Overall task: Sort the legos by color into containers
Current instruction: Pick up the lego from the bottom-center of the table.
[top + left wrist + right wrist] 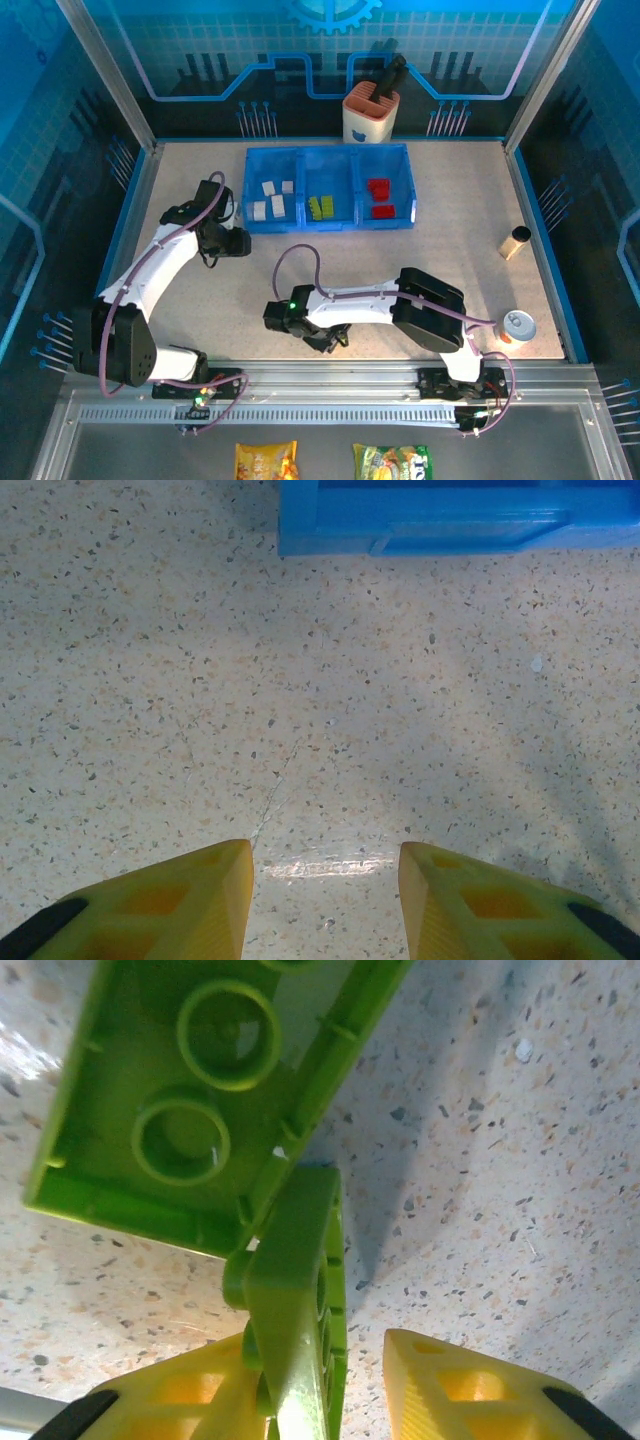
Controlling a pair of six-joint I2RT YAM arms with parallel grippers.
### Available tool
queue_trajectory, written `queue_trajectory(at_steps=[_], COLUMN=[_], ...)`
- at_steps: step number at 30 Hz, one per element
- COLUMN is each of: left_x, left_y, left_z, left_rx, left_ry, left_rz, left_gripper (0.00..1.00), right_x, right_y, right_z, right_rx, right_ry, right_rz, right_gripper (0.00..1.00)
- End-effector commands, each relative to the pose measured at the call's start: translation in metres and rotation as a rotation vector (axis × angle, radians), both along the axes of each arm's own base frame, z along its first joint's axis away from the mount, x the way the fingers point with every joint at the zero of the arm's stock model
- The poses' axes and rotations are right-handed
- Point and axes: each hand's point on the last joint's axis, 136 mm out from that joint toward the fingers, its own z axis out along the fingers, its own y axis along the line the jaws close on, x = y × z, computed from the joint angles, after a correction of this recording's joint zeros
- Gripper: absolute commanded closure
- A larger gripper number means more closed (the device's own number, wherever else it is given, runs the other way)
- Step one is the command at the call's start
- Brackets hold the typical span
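The blue tray holds white legos in its left compartment, lime green ones in the middle and red ones on the right. My right gripper is low over the table in front of the tray. In the right wrist view its jaws stand around a thin lime green lego on edge. That lego rests against the left finger, with a gap to the right finger. A larger green lego lies hollow side up, touching it. My left gripper is open over bare table near the tray's front left corner.
An orange-and-white cup with a black tool stands behind the tray. A small tan cylinder and a can sit at the right side. Two snack bags lie below the front rail.
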Motion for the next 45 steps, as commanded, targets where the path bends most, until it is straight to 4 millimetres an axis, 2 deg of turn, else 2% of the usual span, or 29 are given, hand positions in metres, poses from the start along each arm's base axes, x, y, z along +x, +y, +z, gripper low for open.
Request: queue_trajectory(at_steps=[1, 11, 18, 31, 38, 45], left_x=[-0.002, -0.002, -0.002, -0.003, -0.003, -0.002], left_y=[0.004, 0.006, 0.006, 0.004, 0.004, 0.004], left_z=[-0.007, -0.008, -0.009, -0.011, -0.009, -0.007], left_rx=[0.011, 0.010, 0.005, -0.004, -0.007, -0.011], left_ry=[0.019, 0.022, 0.028, 0.036, 0.032, 0.022], left_rz=[-0.003, 0.001, 0.004, -0.001, -0.004, -0.003], left_gripper=[0.56, 0.56, 0.57, 0.57, 0.57, 0.57], right_x=[-0.004, -0.003, -0.003, 0.001, 0.014, 0.041], right_y=[-0.012, -0.013, -0.012, 0.000, 0.011, 0.019], right_z=[-0.007, -0.006, -0.003, 0.008, 0.023, 0.037], right_rx=[-0.069, -0.076, -0.069, 0.044, 0.171, 0.286], right_ry=[-0.005, -0.011, -0.008, 0.030, 0.065, 0.088], right_rz=[-0.002, 0.002, 0.005, -0.043, -0.108, -0.185], right_gripper=[0.66, 0.73, 0.82, 0.84, 0.84, 0.83])
